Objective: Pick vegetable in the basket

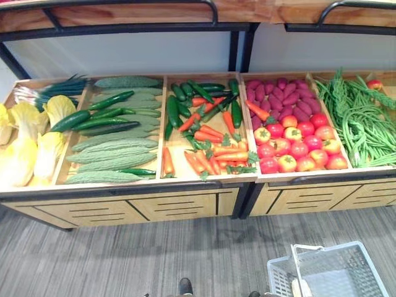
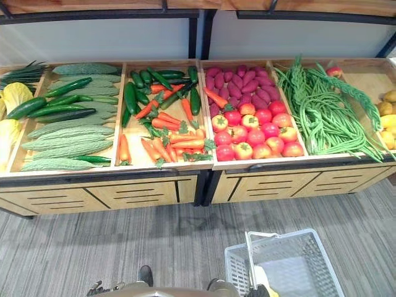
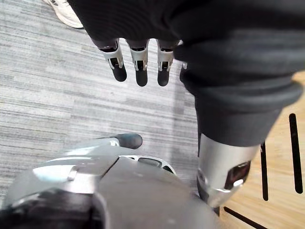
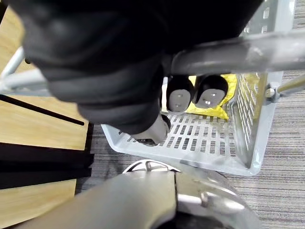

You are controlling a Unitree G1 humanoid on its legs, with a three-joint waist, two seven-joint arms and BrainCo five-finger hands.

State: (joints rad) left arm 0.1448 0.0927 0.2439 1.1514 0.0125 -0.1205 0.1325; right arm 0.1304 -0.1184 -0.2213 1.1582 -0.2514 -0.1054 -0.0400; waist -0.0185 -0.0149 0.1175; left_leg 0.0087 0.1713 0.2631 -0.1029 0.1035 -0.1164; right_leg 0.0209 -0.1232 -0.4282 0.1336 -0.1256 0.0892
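while the grey slatted basket (image 2: 309,260) is held low at the robot's right, near the wooden front of the worktop (image 1: 124,189), its handle (image 4: 224,55) is wrapped by the curled fingers (image 4: 208,94) of the right hand (image 4: 119,67). a yellow vegetable (image 4: 217,109) is seen lying on the basket's bottom against one wall, partly hidden behind those fingers, so its long axis and the way it points cannot be told. the left hand (image 3: 138,24) is seen over the grey striped floor (image 1: 154,260), its fingers (image 3: 140,62) straight, side by side and closed on nothing, with a person's pale shoe (image 3: 64,13) past them.

a band of open floor is left between the worktop's front edge and the basket's rim. the worktop is split into trays by raised wooden dividers, and an upper shelf (image 1: 136,13) on a black frame is set over its back edge.

bitter gourds (image 1: 111,154) are laid with their long axes along the front edge, and cucumbers (image 1: 93,117) are laid slantwise across them. carrots (image 1: 213,145) are pointed several ways in the next tray. tomatoes (image 1: 297,145) are packed in rows in front of purple sweet potatoes (image 1: 278,96). long beans (image 1: 365,127) are run from back to front at the right.
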